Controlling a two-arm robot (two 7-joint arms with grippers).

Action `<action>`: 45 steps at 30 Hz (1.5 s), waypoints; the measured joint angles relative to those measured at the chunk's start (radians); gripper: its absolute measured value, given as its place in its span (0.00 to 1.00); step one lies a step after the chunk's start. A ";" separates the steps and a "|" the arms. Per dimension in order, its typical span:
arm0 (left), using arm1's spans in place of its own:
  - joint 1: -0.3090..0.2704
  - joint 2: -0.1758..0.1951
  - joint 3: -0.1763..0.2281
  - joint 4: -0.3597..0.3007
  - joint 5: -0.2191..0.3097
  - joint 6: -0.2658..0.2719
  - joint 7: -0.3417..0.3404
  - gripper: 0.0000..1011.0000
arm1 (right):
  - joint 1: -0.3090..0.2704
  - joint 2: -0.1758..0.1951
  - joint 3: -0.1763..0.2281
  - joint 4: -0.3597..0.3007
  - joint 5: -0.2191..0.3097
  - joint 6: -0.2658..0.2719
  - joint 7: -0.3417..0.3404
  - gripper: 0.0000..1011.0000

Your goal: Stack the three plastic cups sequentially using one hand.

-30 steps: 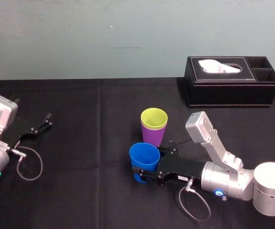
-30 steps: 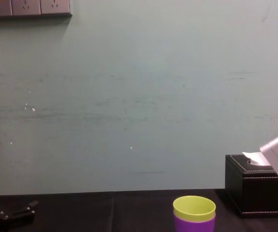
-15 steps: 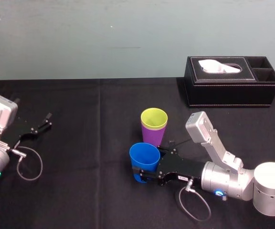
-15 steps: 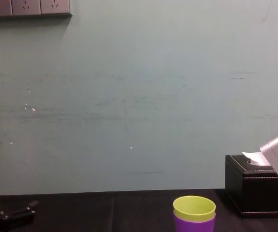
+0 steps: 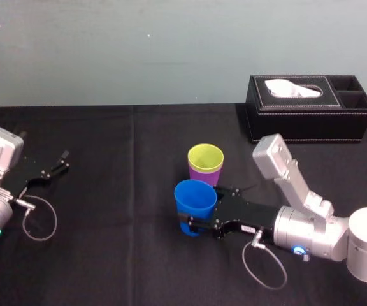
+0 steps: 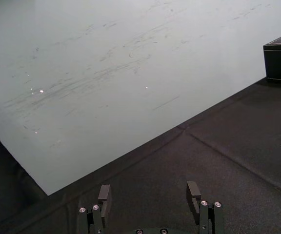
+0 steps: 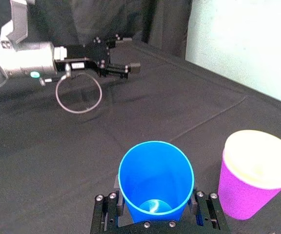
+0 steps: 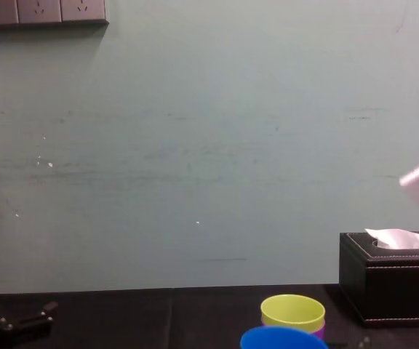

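Note:
My right gripper is shut on the blue cup, which hangs upright a little above the black table. In the right wrist view its fingers press both sides of the blue cup. Just behind it stands the purple cup with the yellow-green cup nested inside. The chest view shows the blue cup's rim in front of the yellow-green cup. My left gripper rests at the table's left side, and its fingers stand open with nothing between them.
A black tissue box stands at the back right of the table. A loose cable loop lies by the left arm. The table cloth is bare in front and between the arms.
The right gripper has lifted the blue cup off the table and shifted slightly right and back. The cup's rim has risen into the chest view. The left arm has stayed still.

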 joint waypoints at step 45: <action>0.000 0.000 0.000 0.000 0.000 0.000 0.000 1.00 | 0.224 -0.028 0.006 0.030 0.014 0.160 -0.077 0.72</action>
